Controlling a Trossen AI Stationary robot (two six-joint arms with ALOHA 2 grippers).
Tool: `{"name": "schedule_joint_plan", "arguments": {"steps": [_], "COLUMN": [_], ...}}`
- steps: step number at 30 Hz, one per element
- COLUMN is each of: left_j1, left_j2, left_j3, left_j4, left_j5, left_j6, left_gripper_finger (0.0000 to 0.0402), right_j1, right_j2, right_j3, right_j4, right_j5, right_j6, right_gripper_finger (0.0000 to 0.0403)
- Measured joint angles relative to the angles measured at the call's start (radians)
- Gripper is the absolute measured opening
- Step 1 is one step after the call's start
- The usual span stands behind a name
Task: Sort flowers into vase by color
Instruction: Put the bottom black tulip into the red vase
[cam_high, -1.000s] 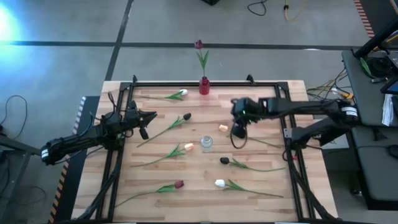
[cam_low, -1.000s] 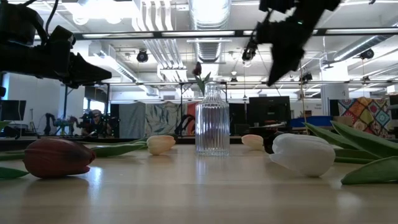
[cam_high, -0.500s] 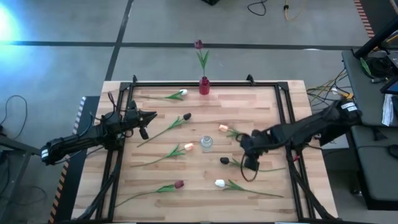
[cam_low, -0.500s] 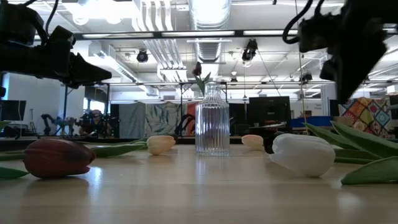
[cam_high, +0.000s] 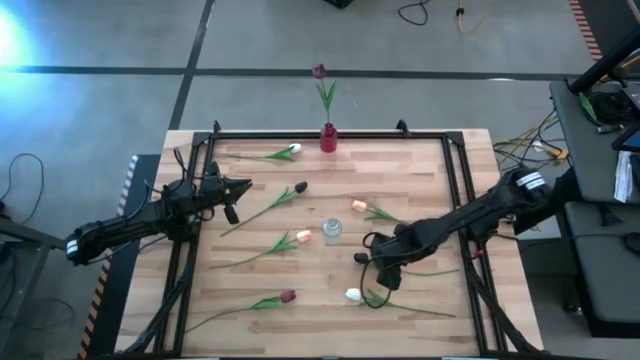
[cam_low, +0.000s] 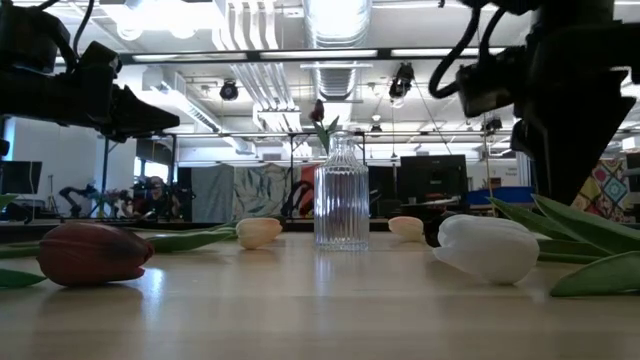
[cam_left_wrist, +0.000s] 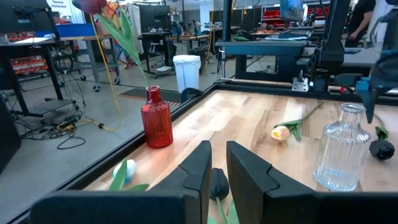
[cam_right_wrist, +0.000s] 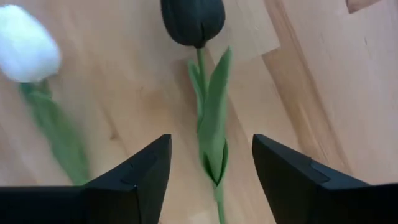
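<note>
My right end effector (cam_high: 384, 272) hangs low over a black tulip with a thin green stem (cam_high: 362, 258) on the pale wooden desk (cam_high: 400, 180).

In my right wrist view the two dark fingers (cam_right_wrist: 134, 177) are spread wide, with the tulip's stem and folded leaf (cam_right_wrist: 214, 134) lying between them, not touching, and its dark head (cam_right_wrist: 193, 22) just beyond the tips. A white tulip (cam_right_wrist: 28, 43) lies just beside, its stem blurred and partly hidden behind one finger. My left end effector (cam_high: 232, 190) waits above the desk's left side, fingers nearly together. Near the desk's middle stands a clear ribbed glass vase (cam_high: 331, 231); at the far edge, a red glass vase (cam_high: 328, 138) holds one maroon tulip. The other tulips lie scattered.
</note>
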Motion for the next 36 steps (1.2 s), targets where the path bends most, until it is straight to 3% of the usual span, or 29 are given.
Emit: {"name": "schedule_joint_plan", "arguments": {"steps": [8, 14, 18, 22, 25, 29, 36], "left_j1": [0.000, 0.000, 0.000, 0.000, 0.000, 0.000, 0.000], "left_j2": [0.000, 0.000, 0.000, 0.000, 0.000, 0.000, 0.000], "left_j3": [0.000, 0.000, 0.000, 0.000, 0.000, 0.000, 0.000], "left_j4": [0.000, 0.000, 0.000, 0.000, 0.000, 0.000, 0.000], "left_j5": [0.000, 0.000, 0.000, 0.000, 0.000, 0.000, 0.000], "left_j6": [0.000, 0.000, 0.000, 0.000, 0.000, 0.000, 0.000], "left_gripper_finger": [0.0036, 0.0036, 0.0036, 0.0036, 0.0036, 0.0036, 0.0036], "right_j1": [-0.005, -0.057, -0.084, -0.093, -0.105, -0.136, -0.245], "right_j2": [0.162, 0.221, 0.235, 0.222, 0.187, 0.126, -0.014], "right_j3": [0.103, 0.135, 0.156, 0.184, 0.216, 0.270, 0.370], "right_j4": [-0.084, -0.085, -0.084, -0.080, -0.075, -0.072, 0.046], "right_j5": [0.000, -0.085, -0.104, -0.126, -0.125, -0.040, 0.221], "right_j6": [-0.045, -0.107, -0.152, -0.211, -0.257, -0.317, -0.488], "right_gripper_finger": [0.0187, 0.0155, 0.0105, 0.0030, 0.0016, 0.0010, 0.0009]}}
